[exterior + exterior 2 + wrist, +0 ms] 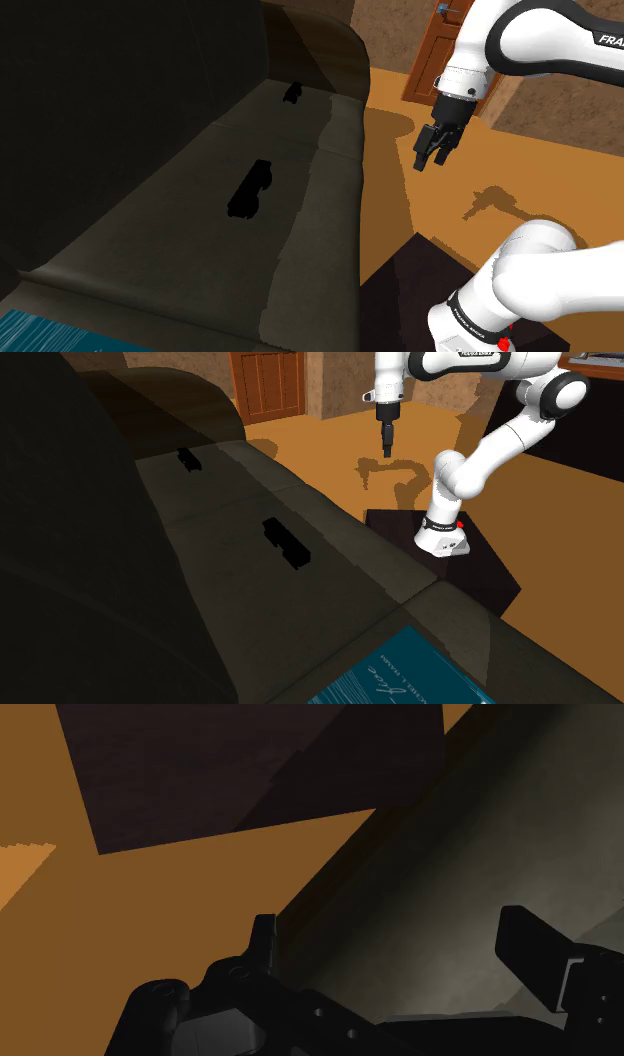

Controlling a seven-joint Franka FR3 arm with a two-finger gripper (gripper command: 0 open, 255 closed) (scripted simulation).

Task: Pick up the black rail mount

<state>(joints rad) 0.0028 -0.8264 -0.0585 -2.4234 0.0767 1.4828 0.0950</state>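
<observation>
The black rail mount (250, 190) (285, 542) is a long blocky piece lying on the middle of the dark sofa seat (180, 250). My gripper (432, 155) (386, 447) (390, 934) hangs open in the air over the orange floor, just off the sofa's front edge. It is well above the mount and to its right in the shoulder view. Nothing lies between the fingers (263, 932). Past them in the wrist view I see the sofa's edge and the floor.
A smaller black object (293, 93) (188, 457) lies further back on the seat. A teal book (410, 677) (40, 330) rests at the sofa's near end. The dark stand (480, 567) is on the orange floor (440, 200). A wooden door (268, 382) stands behind.
</observation>
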